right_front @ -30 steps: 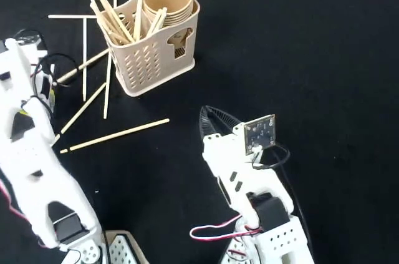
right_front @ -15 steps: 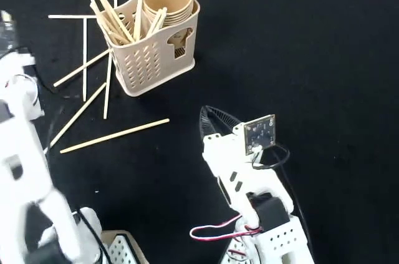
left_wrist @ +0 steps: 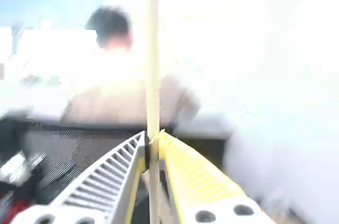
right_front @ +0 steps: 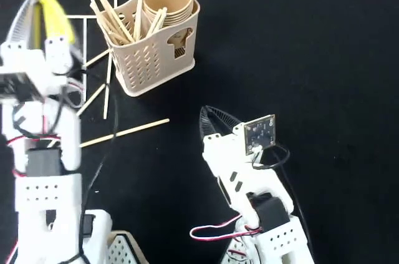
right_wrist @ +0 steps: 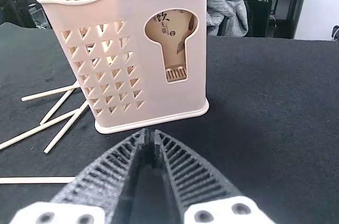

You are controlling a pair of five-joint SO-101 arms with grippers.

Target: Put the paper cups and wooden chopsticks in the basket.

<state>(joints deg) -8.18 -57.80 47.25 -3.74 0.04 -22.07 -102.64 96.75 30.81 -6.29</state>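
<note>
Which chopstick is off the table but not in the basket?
The chopstick clamped in the left gripper; the others lie on the table or stand in the basket.

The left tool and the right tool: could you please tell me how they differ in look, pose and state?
The left tool has one white jaw and one yellow; the right tool has two black jaws. The left tool is shut on a chopstick; the right tool is shut on nothing. The left tool faces the room; the right tool faces the basket, low over the table. Both have ribbed jaws.
</note>
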